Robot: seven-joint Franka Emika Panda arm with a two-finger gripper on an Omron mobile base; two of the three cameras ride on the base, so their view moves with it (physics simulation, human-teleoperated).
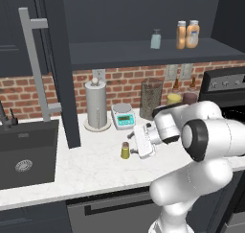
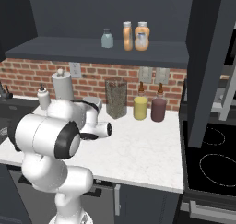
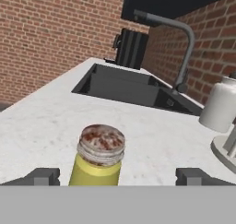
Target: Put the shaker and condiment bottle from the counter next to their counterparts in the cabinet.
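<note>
Paper towel roll (image 1: 96, 105), small scale (image 1: 124, 115), glass jar (image 1: 151, 99), dark sink (image 1: 26, 153), stovetop (image 2: 213, 161)

yellow-green shaker (image 3: 97, 161) with speckled brown cap, white grey-veined counter (image 1: 91, 172), red brick wall (image 3: 50, 38)

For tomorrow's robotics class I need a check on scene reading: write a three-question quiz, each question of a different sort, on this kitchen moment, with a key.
1. True or false: the gripper is shut on the shaker.
2. Which stands on the cabinet shelf? A) scale B) two orange bottles C) paper towel roll
3. Fill in: the shaker stands upright on the ___.

Key
1. False: the jaws are open, the fingertips just short of the shaker, not touching it.
2. B: the two orange bottles stand right of a pale blue shaker.
3. counter.
</note>
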